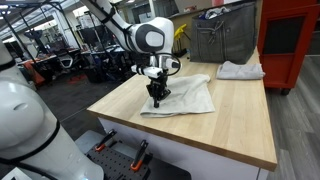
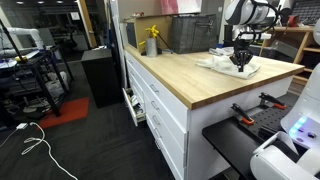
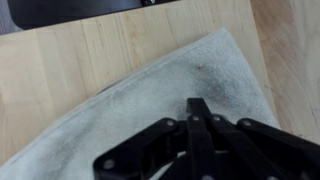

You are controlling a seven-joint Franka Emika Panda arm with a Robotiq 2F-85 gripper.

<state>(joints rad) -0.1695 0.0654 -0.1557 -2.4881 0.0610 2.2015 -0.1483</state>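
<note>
jaws closed over towel (image 1: 190, 97), folded cloth (image 1: 240, 70) nearby

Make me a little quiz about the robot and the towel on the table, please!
1. True or false: the gripper touches the white towel.
2. What is the tabletop made of? A metal, B wood, C glass.
3. Fill in: the gripper's jaws are ____ (open or shut).
Key: 1 true; 2 B; 3 shut.
</note>
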